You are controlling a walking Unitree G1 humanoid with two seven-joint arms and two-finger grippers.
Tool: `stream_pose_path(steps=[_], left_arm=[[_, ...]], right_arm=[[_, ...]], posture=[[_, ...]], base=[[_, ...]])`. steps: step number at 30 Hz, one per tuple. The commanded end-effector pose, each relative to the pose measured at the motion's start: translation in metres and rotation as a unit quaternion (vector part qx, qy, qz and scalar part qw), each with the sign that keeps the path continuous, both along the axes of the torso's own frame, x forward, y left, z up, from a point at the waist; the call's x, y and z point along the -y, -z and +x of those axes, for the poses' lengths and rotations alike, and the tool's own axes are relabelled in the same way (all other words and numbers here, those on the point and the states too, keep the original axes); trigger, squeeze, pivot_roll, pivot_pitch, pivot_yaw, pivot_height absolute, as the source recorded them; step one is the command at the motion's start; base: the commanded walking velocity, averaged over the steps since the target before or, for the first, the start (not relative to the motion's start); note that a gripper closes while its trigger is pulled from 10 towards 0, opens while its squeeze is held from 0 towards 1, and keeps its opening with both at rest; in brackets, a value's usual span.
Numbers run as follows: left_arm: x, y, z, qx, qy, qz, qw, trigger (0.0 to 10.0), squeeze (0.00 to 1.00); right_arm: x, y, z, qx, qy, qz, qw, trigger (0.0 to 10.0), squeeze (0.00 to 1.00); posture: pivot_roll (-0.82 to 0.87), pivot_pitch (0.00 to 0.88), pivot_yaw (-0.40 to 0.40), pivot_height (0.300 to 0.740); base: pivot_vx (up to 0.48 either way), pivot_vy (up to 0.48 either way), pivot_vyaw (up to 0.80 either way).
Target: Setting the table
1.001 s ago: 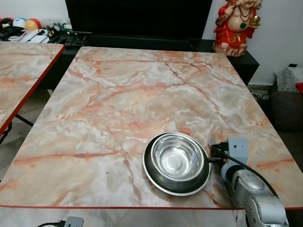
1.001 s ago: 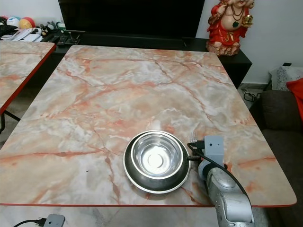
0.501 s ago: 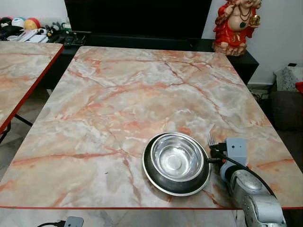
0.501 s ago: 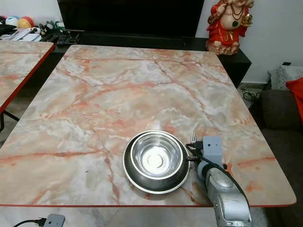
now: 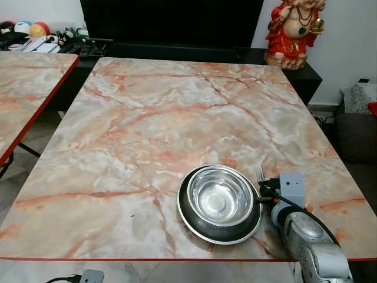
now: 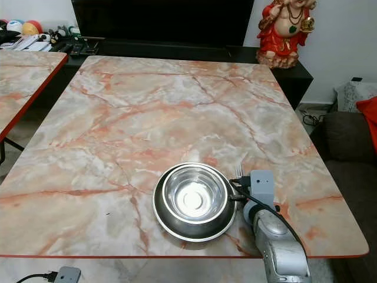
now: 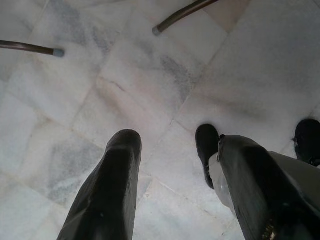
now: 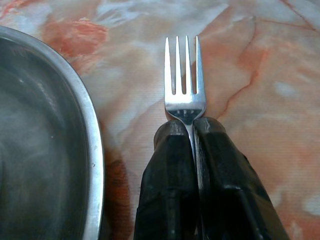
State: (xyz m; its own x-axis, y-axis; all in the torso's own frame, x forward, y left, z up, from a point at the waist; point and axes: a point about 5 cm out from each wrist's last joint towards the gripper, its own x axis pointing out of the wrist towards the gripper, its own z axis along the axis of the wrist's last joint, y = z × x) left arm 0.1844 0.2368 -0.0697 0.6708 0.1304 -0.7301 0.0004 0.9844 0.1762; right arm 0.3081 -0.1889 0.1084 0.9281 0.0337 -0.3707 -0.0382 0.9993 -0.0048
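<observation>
Two steel dishes sit nested near the front edge of the table [image 5: 147, 118]: a shiny round bowl [image 5: 220, 195] inside a wider, darker plate [image 5: 194, 224] with a raised rim. The tabletop is polished marble, pink and grey with rust-coloured veins, rectangular with rounded corners and a thin red edge band.

Just right of the plate, the right gripper [image 8: 192, 131] has its two black fingers pressed together on the neck of a fork [image 8: 184, 80]. The fork is bright metal with four slim tines pointing away from the robot, along the table's length; it lies beside the plate rim without touching it. Whether the tines rest on the marble or float just above cannot be told. The silver forearm, with a grey boxy wrist and a black cable, reaches in from the table's front right corner.

Below the table's level, the left gripper [image 7: 172, 185] hangs with its fingers spread apart over a floor [image 7: 165, 80] of pale grey-veined stone tiles.

Beyond the table's far right corner stands a glossy red and gold figurine [image 5: 293, 32].
</observation>
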Motion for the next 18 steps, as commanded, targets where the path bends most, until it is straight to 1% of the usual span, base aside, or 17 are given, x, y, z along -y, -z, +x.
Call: stream_pose_path(steps=[1,3,4,5,6,7,8,9,10,11,12,13,18], left_arm=[[-0.0028,0.0034,-0.0076,-0.015,-0.001,0.004,1.000,10.0,0.00],[-0.0028,0.0034,-0.0076,-0.015,-0.001,0.004,1.000,10.0,0.00],[-0.0027,0.0033,-0.0075,-0.014,-0.001,0.004,1.000,10.0,0.00],[-0.0027,0.0033,-0.0075,-0.014,-0.001,0.004,1.000,10.0,0.00],[-0.0026,0.0033,-0.0074,-0.014,-0.001,0.004,1.000,10.0,0.00],[-0.0025,0.0033,-0.0073,-0.014,-0.001,0.004,1.000,10.0,0.00],[-0.0024,0.0034,-0.0074,-0.014,0.000,0.004,1.000,10.0,0.00],[-0.0023,0.0035,-0.0075,-0.015,0.000,0.004,1.000,10.0,0.00],[-0.0021,0.0035,-0.0075,-0.014,0.000,0.003,1.000,10.0,0.00],[-0.0021,0.0034,-0.0074,-0.014,-0.001,0.003,1.000,10.0,0.00],[-0.0020,0.0035,-0.0073,-0.014,-0.001,0.003,1.000,10.0,0.00],[-0.0019,0.0035,-0.0073,-0.014,-0.001,0.003,1.000,10.0,0.00],[-0.0021,0.0035,-0.0074,-0.014,-0.002,0.004,1.000,10.0,0.00]], right_arm=[[0.0022,0.0046,-0.0018,-0.011,0.008,0.002,1.000,10.0,0.00],[0.0021,0.0042,-0.0017,-0.011,0.009,0.003,1.000,10.0,0.00],[0.0019,0.0035,-0.0015,-0.011,0.011,0.006,1.000,10.0,0.27],[0.0019,0.0035,-0.0015,-0.011,0.011,0.006,1.000,10.0,0.27],[0.0016,0.0035,-0.0014,-0.011,0.011,0.007,1.000,10.0,0.35],[0.0013,0.0036,-0.0014,-0.011,0.010,0.007,1.000,10.0,0.35],[0.0008,0.0041,-0.0016,-0.013,0.008,0.006,1.000,10.0,0.51],[0.0004,0.0046,-0.0018,-0.014,0.006,0.005,1.000,10.0,0.51],[0.0001,0.0051,-0.0021,-0.015,0.005,0.004,1.000,10.0,0.45],[0.0001,0.0052,-0.0022,-0.015,0.006,0.004,1.000,10.0,0.45],[0.0003,0.0052,-0.0023,-0.016,0.007,0.004,1.000,10.0,0.35],[0.0006,0.0055,-0.0024,-0.016,0.009,0.004,1.000,10.0,0.00],[0.0021,0.0058,-0.0024,-0.017,0.012,0.002,1.000,10.0,0.00]], posture=[[0.01,0.165,-0.059,0.740],[0.01,0.166,-0.059,0.740],[0.01,0.166,-0.059,0.740],[0.01,0.166,-0.059,0.740],[0.01,0.166,-0.059,0.740],[0.01,0.166,-0.059,0.740],[0.01,0.166,-0.059,0.740],[0.01,0.166,-0.059,0.740],[0.01,0.166,-0.059,0.740],[0.01,0.166,-0.059,0.740],[0.01,0.166,-0.059,0.740],[0.01,0.166,-0.059,0.740],[0.01,0.164,-0.060,0.740]], base=[[0.000,0.000,0.00],[0.000,0.000,0.00],[0.000,0.000,0.00],[0.000,0.000,0.00],[0.000,0.000,0.00],[0.000,0.000,0.00],[0.000,0.000,0.00],[0.000,0.000,0.00],[0.000,0.000,0.00],[0.000,0.000,0.00],[0.000,0.000,0.00],[0.000,0.000,0.00],[0.000,0.000,0.00]])
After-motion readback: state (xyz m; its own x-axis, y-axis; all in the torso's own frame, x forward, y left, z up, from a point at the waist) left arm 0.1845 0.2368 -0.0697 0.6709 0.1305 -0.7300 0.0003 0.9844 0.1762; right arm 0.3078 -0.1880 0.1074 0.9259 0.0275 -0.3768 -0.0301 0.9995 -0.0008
